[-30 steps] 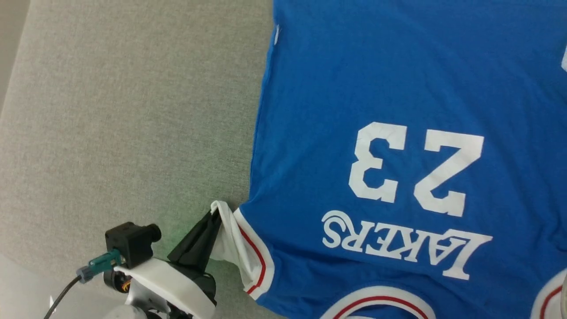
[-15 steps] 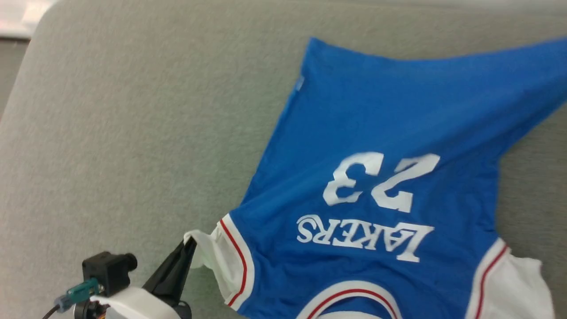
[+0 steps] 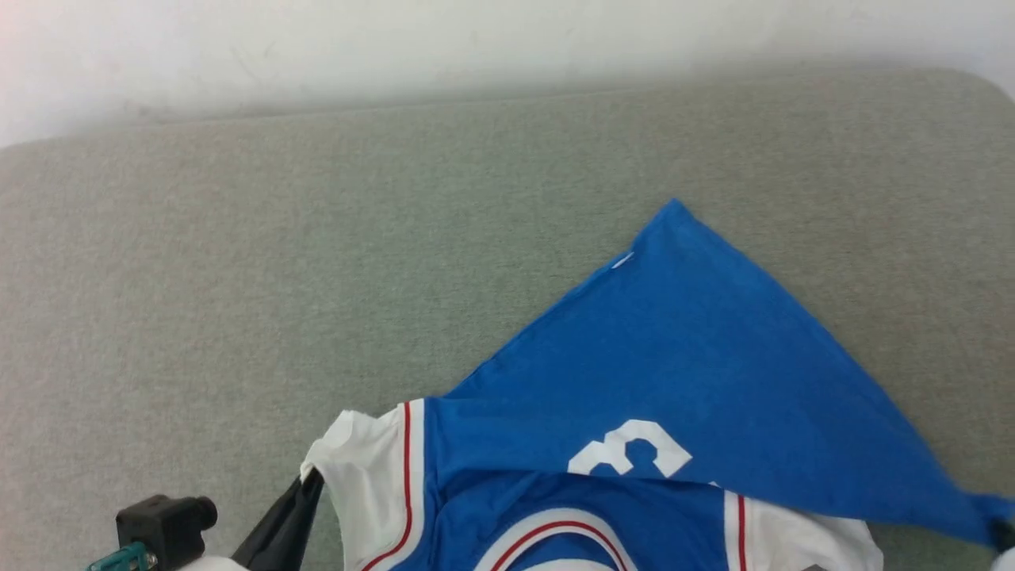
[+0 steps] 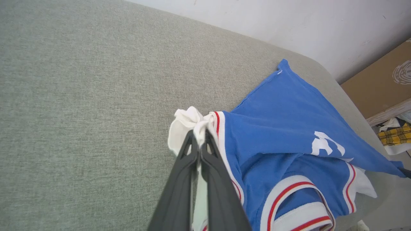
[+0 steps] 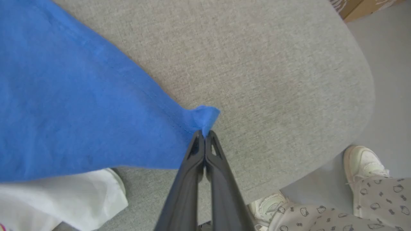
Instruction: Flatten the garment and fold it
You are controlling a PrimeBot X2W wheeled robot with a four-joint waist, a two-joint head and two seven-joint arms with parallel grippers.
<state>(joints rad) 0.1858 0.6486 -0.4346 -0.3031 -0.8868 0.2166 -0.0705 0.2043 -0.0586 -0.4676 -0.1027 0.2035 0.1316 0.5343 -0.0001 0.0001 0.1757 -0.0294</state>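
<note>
1. The left gripper point(image 4: 199, 136) is clenched on the bunched white sleeve edge of the bright blue soft-fabric T-shirt point(image 4: 282, 122), which has white short sleeves and red seam stripes. The sleeve is gathered right at the fingertips. The shirt body lies to the right of the fingers.
2. The right gripper point(image 5: 204, 134) is clamped on a blue hem corner. The corner pokes out just past the tips, and the fabric is drawn taut away to the fingers' left.
3. The shirt is carried partly on the grey-green woven padded surface point(image 3: 238, 277) and partly lifted between the two grips.
4. Judged reason for the hold: the sleeve serves as an anchor while the hem corner is pulled across the chest, so the blue panel is tensioned over the collar end. The shirt is not flat yet. The panel is doubled over and the white numeral is half covered.
5. The head view gives most of the blue triangle point(image 3: 714, 373). Its far corner, with a small white tag point(image 3: 622, 259), rests on the surface well ahead of both grippers.
6. In the head view a dark speck point(image 3: 1004, 536) at the blue tail's end is probably the right gripper tip, but it is too cropped to confirm.
7. The left wrist view adds a brown cardboard box point(image 4: 379, 83) and a heap of clothes point(image 4: 393, 136) beyond the surface, far right of the fingers.
8. The right wrist view adds the rounded surface edge just past the tips, a person's white shoes point(image 5: 364, 162) on the floor beyond it, and the other white sleeve point(image 5: 64, 195) under the blue panel.
</note>
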